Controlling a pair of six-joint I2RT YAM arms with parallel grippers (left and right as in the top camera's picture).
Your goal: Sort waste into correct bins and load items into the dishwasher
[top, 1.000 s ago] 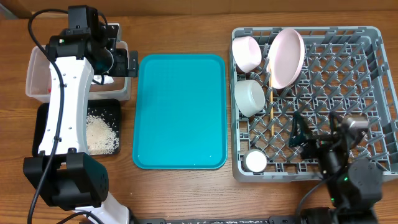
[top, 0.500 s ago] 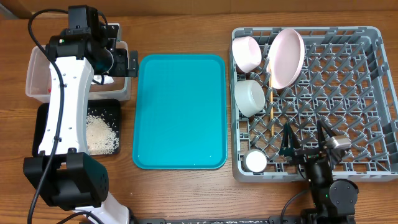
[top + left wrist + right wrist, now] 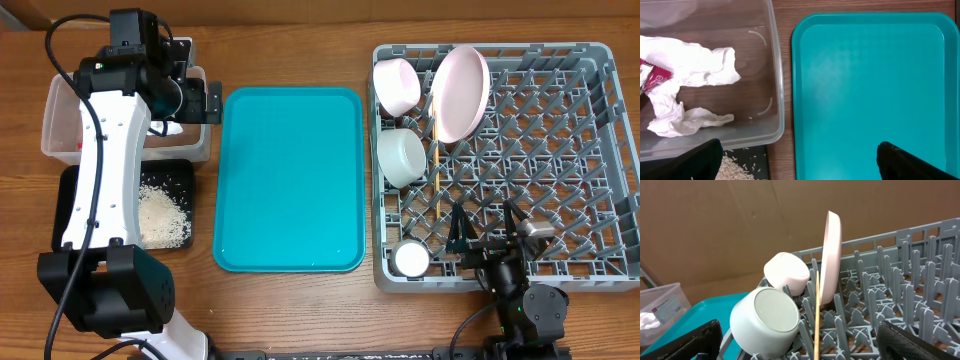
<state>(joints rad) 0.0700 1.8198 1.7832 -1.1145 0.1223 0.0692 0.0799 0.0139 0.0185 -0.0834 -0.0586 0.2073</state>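
My left gripper [image 3: 198,100] is open and empty, hovering over the right end of the clear tub [image 3: 777,100], which holds white tissue [image 3: 695,65] and a red wrapper [image 3: 652,80]. The black tray [image 3: 75,190] below it holds rice [image 3: 163,212]. In the grey rack [image 3: 570,150] stand a plate [image 3: 461,92], two bowls [image 3: 397,85] [image 3: 402,156], a cup [image 3: 410,259] and a chopstick [image 3: 436,165]. My right gripper [image 3: 487,232] is open and empty above the rack's front edge, facing the bowl [image 3: 771,317] and plate [image 3: 831,255].
A teal serving tray [image 3: 290,180] lies bare between the bins and the rack. The rack's right half holds only upright pegs. Wooden tabletop surrounds everything.
My right arm has swung left and drawn back toward the rack's front edge, its open gripper now pointing straight at the dishes. The left arm has not moved.
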